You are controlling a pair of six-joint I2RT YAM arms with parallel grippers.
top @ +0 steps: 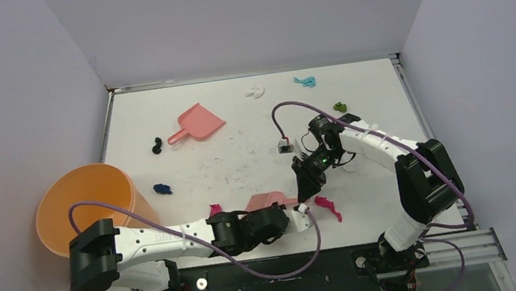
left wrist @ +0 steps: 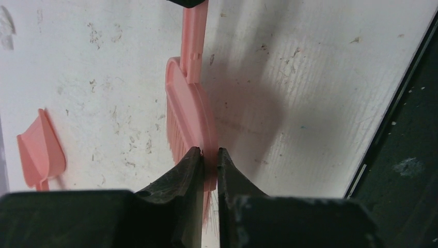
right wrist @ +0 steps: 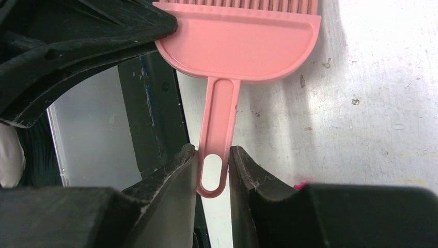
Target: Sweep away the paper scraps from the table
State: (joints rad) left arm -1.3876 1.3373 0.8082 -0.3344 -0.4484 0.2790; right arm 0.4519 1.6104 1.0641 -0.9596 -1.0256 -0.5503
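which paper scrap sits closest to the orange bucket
The dark blue scrap, lying just right of the orange bucket. It is the only dark blue one; the black scrap sits farther back, the rest farther right.

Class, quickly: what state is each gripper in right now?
Left gripper: shut on the brush head.
Right gripper: opening around the brush handle.

Pink brush (right wrist: 235, 46) – smooth plastic, slight sheen. White table (left wrist: 310, 77) – matt, scuffed, speckled, with a metal rim. Paper scraps (top: 325, 204) crumpled. Orange bucket (top: 89, 198) smooth plastic.
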